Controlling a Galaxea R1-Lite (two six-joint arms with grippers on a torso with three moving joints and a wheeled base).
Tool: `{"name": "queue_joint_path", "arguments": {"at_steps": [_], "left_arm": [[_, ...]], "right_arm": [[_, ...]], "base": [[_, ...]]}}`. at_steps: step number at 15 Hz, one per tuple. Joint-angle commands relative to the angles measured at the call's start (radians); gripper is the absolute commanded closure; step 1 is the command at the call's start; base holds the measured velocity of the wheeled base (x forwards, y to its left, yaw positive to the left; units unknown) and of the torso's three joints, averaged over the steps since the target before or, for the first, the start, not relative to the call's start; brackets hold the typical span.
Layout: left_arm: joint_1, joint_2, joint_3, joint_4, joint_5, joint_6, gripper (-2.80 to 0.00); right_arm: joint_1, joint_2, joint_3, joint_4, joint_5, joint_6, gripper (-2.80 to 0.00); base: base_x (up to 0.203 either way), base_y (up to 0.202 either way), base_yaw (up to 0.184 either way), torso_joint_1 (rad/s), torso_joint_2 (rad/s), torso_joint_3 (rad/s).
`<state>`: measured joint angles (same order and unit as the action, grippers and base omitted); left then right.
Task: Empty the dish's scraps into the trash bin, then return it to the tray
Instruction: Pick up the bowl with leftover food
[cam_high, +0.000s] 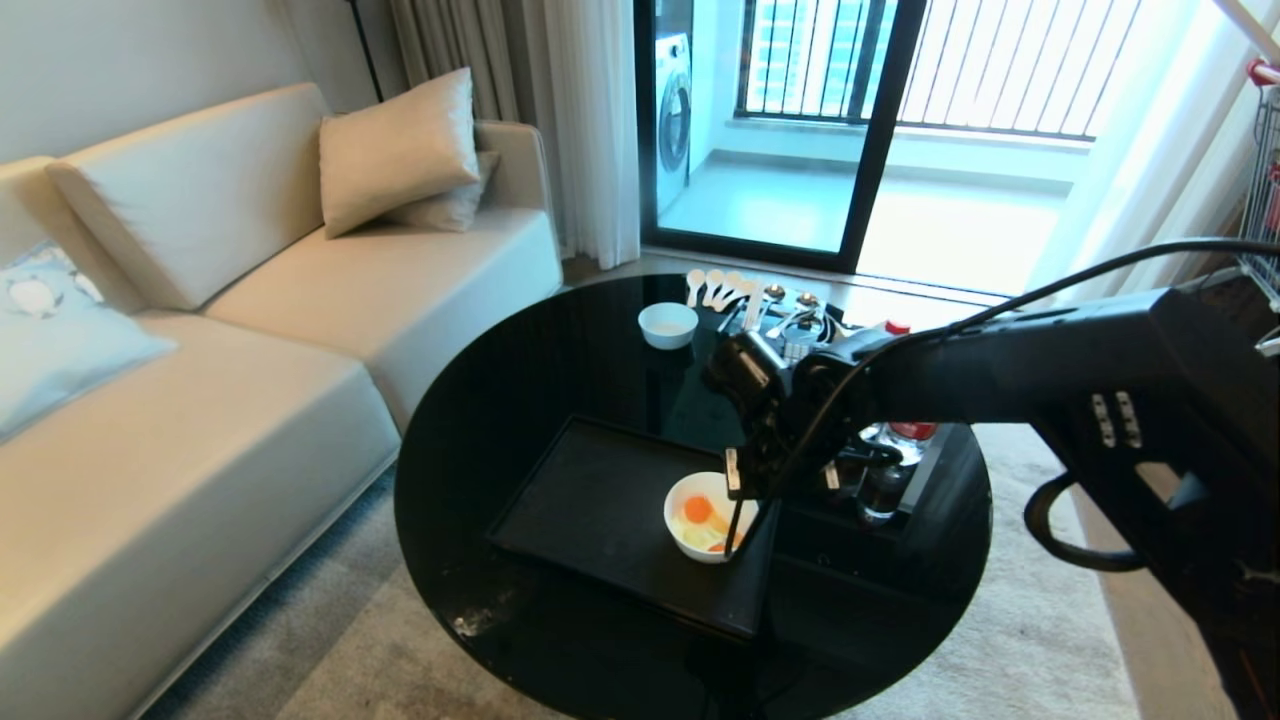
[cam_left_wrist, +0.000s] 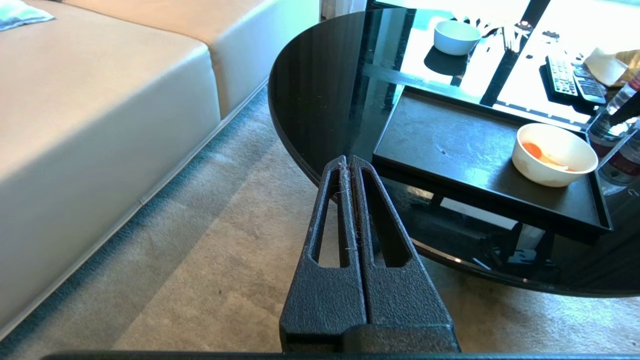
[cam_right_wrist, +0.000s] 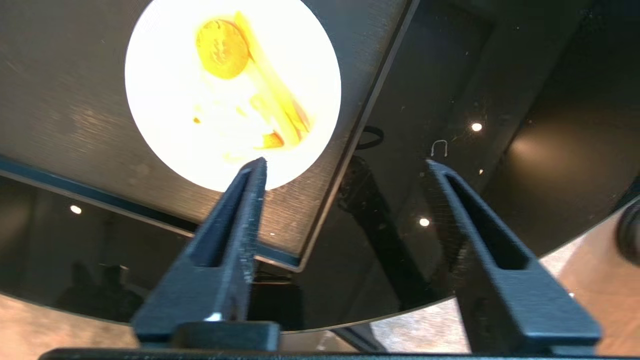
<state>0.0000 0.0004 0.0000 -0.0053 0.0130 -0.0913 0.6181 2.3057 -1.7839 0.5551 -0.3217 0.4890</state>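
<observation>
Glossy black round table (cam_high: 520, 400) stands beside a cream sofa (cam_high: 200, 400), with a balcony door behind. On its black tray (cam_high: 590, 500) sits the white bowl (cam_high: 700, 545), near the tray's right corner, holding orange and yellow scraps (cam_high: 698, 510). The right gripper (cam_right_wrist: 345, 167) hangs above the bowl's edge, fingers spread, holding nothing. The left gripper (cam_left_wrist: 348, 162) is clenched over the carpet (cam_left_wrist: 225, 260). Red-capped bottles (cam_high: 905, 435) stand nearby; no writing is readable.
</observation>
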Motion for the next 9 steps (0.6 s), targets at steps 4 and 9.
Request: {"name": "queue_joint_path", "arguments": {"at_steps": [4, 9], "left_arm": [[0.0, 0.0, 0.0, -0.001, 0.001, -0.001, 0.0], [0.0, 0.0, 0.0, -0.001, 0.001, -0.001, 0.0]], "right_arm": [[-0.006, 0.058, 0.003, -0.008, -0.005, -0.082, -2.8], [-0.006, 0.123, -0.005, -0.071, -0.008, -0.112, -2.8]], "base": [[0.0, 0.0, 0.0, 0.0, 0.0, 0.0], [0.0, 0.0, 0.0, 0.0, 0.0, 0.0]]}}
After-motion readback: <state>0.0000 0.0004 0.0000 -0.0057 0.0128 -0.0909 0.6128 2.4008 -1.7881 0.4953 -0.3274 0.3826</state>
